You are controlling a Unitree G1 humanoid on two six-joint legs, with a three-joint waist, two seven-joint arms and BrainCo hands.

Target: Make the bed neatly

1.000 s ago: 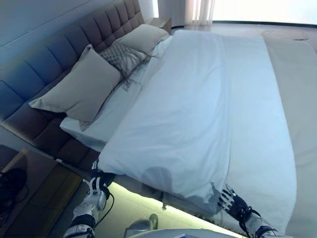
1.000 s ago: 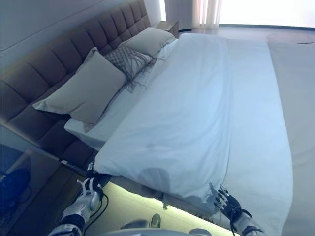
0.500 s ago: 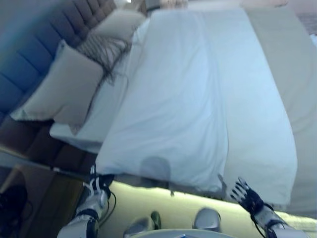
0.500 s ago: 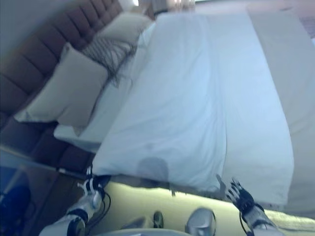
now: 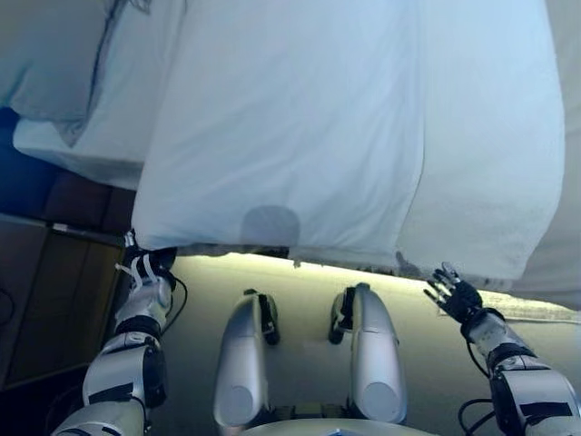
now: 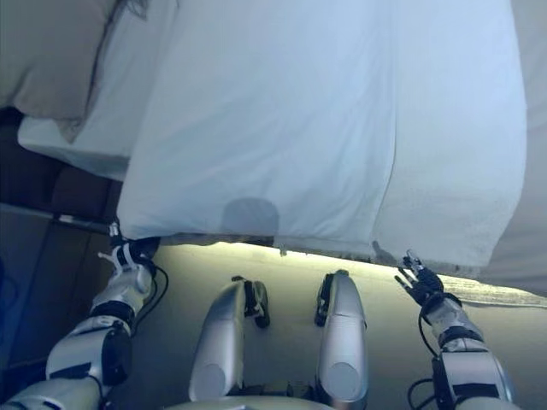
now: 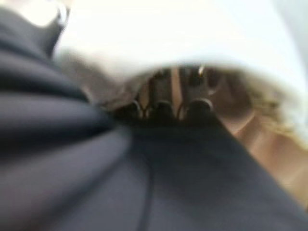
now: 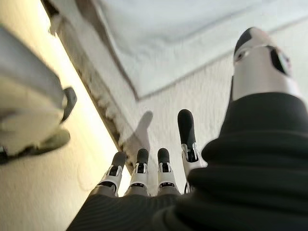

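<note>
A white duvet (image 5: 300, 136) covers the bed, and its near edge hangs over the side in front of me. My left hand (image 5: 143, 289) is at the duvet's near left corner, right under the hem. The left wrist view shows that hand (image 7: 163, 108) tucked beneath an arch of white cloth, blurred. My right hand (image 5: 457, 295) is open and spread just below the duvet's near right hem, holding nothing. In the right wrist view its straight fingers (image 8: 162, 169) point at the bed's white side (image 8: 192, 106) under the duvet (image 8: 192, 38).
A beige pillow (image 5: 41, 54) lies at the head end, top left, on the white sheet (image 5: 86, 136). A brown bedside table (image 5: 41, 300) stands left of my left arm. A lit strip (image 5: 272, 263) runs along the bed's base. A beige cover (image 5: 567, 245) lies on the right.
The camera has tipped down, so the bed has slid up the picture. My right hand has come off the duvet's hem and now hangs free below it. The left hand stays at the corner.
</note>
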